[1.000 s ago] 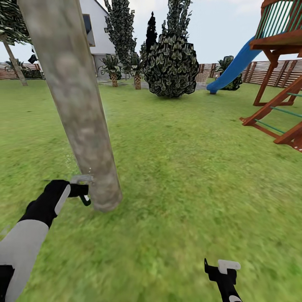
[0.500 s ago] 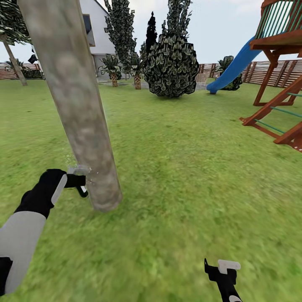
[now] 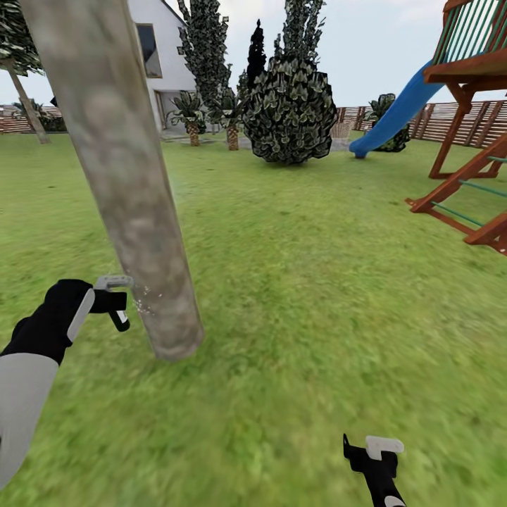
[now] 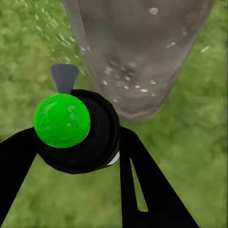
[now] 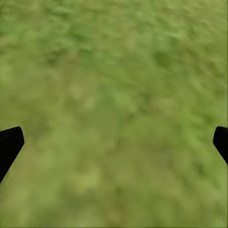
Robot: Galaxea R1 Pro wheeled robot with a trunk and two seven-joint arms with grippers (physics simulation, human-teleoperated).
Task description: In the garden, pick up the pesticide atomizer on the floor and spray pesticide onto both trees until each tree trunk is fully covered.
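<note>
- Trunk [image 3: 123, 176]: white specks [image 4: 124, 80] dot only the low part; judged risk is patchy coverage higher up.
- Left gripper [image 3: 113, 304]: fingers clamped on sprayer [image 4: 71, 126], just beside trunk; nozzle may bump bark.
- Right gripper [image 3: 373, 451]: fingers spread, holding nothing, over grass [image 5: 114, 95].

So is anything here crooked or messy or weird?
Nothing is broken. The tree trunk leans in the head view, likely just the camera angle. White pesticide specks dot its bark where the left end effector holds the atomizer. That is spray, not a spill.

No legible text or markings.
</note>
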